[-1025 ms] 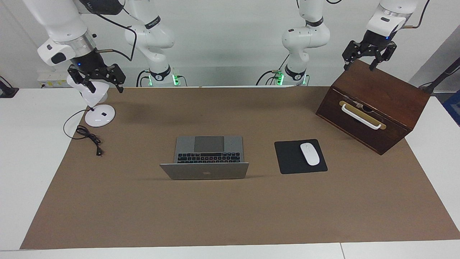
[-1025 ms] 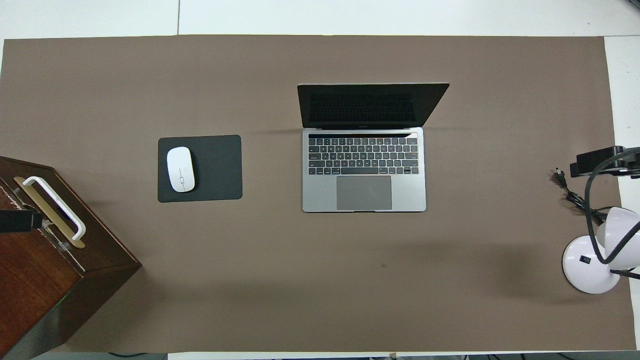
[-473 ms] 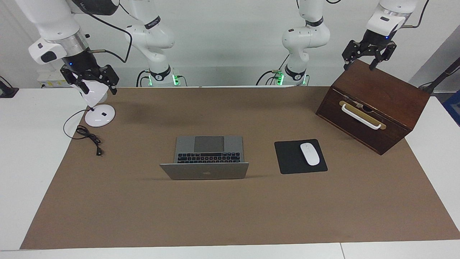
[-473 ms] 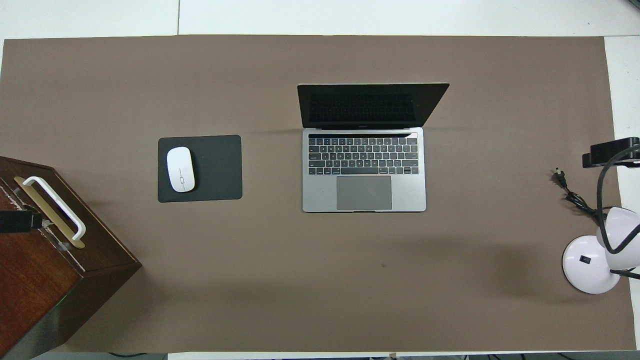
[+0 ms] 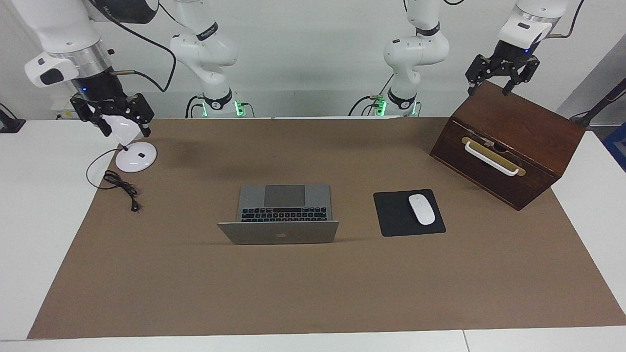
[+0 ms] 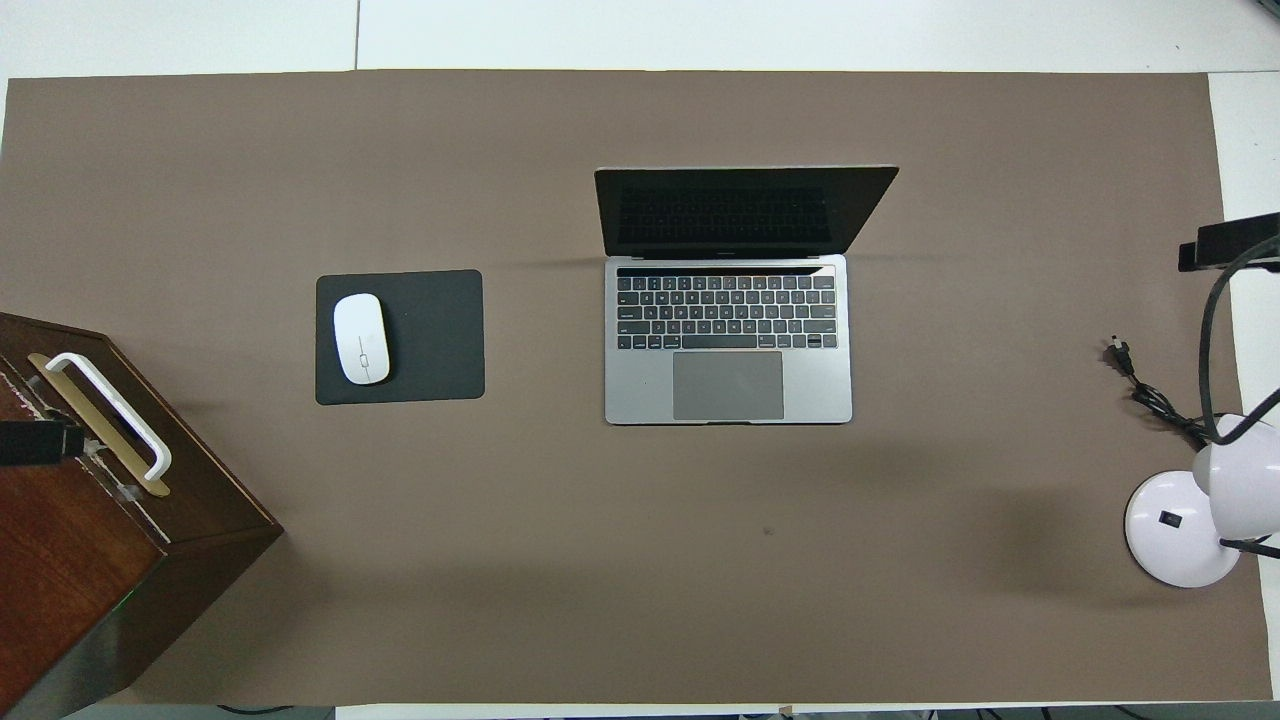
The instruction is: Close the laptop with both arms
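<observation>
One gripper, the right gripper (image 5: 111, 119), has shifted a little at the lamp (image 5: 131, 146).

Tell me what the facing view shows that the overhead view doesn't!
Only the facing view shows much of the arms, with the left hand open over the box and the right hand open over the lamp. It also shows the logo on the laptop lid.

Only the overhead view shows the dark screen.

Both show the open laptop, its keys, the mouse on its pad, the box, the lamp and its cord.
</observation>
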`<action>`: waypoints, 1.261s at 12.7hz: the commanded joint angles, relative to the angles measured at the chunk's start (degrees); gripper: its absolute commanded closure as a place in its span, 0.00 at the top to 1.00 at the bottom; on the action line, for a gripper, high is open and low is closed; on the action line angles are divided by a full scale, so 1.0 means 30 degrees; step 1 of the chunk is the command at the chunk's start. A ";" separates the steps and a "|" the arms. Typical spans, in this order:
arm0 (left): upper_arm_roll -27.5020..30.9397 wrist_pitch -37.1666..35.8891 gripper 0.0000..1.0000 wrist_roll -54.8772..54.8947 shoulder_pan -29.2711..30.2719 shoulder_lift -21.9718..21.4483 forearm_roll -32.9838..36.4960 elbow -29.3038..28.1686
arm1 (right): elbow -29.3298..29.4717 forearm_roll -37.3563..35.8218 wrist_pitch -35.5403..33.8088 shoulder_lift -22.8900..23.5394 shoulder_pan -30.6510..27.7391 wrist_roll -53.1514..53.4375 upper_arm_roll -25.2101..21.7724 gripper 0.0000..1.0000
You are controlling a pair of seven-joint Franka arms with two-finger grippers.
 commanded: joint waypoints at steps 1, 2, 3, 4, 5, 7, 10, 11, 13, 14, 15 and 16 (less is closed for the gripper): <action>0.0037 0.0458 1.00 -0.0107 -0.0032 -0.0573 0.0340 -0.0658 | 0.0727 -0.0520 0.0609 0.0673 -0.0161 -0.0380 0.0208 1.00; 0.0037 0.0458 1.00 -0.0078 -0.0003 -0.0573 0.0340 -0.0658 | 0.1134 -0.0782 0.0988 0.1052 -0.0131 -0.0409 0.0208 1.00; 0.0037 0.0458 1.00 -0.0078 0.0026 -0.0573 0.0340 -0.0658 | 0.1805 -0.0901 0.1368 0.1607 -0.0131 -0.0409 0.0208 1.00; 0.0037 0.0458 1.00 -0.0078 0.0027 -0.0573 0.0340 -0.0658 | 0.2507 -0.0960 0.1430 0.2134 -0.0131 -0.0409 0.0208 1.00; 0.0037 0.0429 1.00 -0.0078 0.0027 -0.0573 0.0340 -0.0658 | 0.3327 -0.1048 0.1634 0.2720 -0.0102 -0.0438 0.0237 1.00; 0.0037 0.0429 1.00 -0.0078 0.0027 -0.0573 0.0340 -0.0658 | 0.4530 -0.1194 0.2306 0.3804 -0.0043 -0.0468 0.0237 1.00; 0.0037 0.0399 1.00 -0.0078 0.0056 -0.0573 0.0340 -0.0658 | 0.4946 -0.1546 0.4382 0.4774 0.0074 -0.0439 0.0383 0.99; 0.0037 0.0399 1.00 -0.0078 0.0056 -0.0573 0.0340 -0.0658 | 0.4975 -0.1547 0.5144 0.5095 0.0074 -0.0438 0.0442 0.99; 0.0037 0.0340 1.00 -0.0222 0.0027 -0.0573 0.0340 -0.0658 | 0.5877 -0.1547 0.6144 0.6089 0.0103 -0.0468 0.0530 0.99; 0.0037 0.0370 1.00 -0.0282 -0.0060 -0.0573 0.0340 -0.0658 | 0.6667 -0.1518 0.6438 0.6733 0.0219 -0.0439 0.0646 0.99; 0.0037 0.0428 1.00 -0.0283 -0.0032 -0.0573 0.0311 -0.0658 | 0.7255 -0.1518 0.7021 0.7261 0.0481 -0.0409 0.0648 0.99; 0.0037 0.0487 1.00 -0.0341 -0.0119 -0.0573 0.0311 -0.0658 | 0.7464 -0.1460 0.7897 0.7586 0.0600 -0.0351 0.0648 0.98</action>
